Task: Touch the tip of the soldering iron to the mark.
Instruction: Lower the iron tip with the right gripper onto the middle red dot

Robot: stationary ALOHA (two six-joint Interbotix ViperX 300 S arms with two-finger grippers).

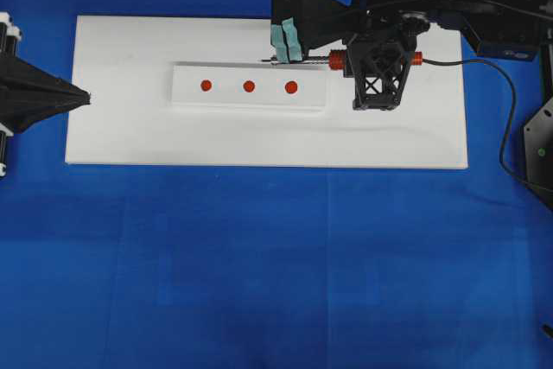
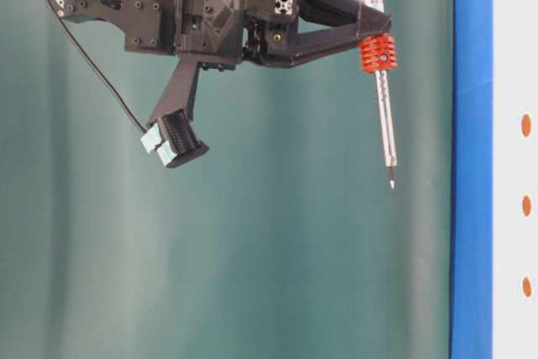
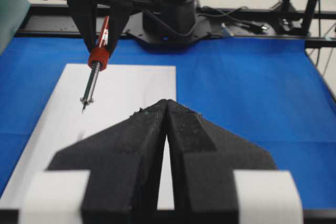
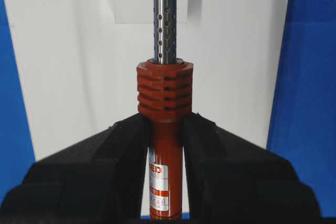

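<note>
soldering iron (image 4: 166,145) clamped at red handle in right gripper (image 4: 165,135) fingers (image 4: 126,156), raised off white board (image 1: 112,127), tip clear of red marks (image 1: 291,86); left gripper (image 3: 167,109) fingers together at board's left edge.

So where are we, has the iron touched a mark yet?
Not yet. Done: the right gripper has its jaws clamped on the handle of the soldering iron, lifted off the surface. In hand: the table-level view shows the tip in the air, short of the white board. Left: bring the tip down onto one of the red marks. The left gripper sits shut at the board's edge.
</note>
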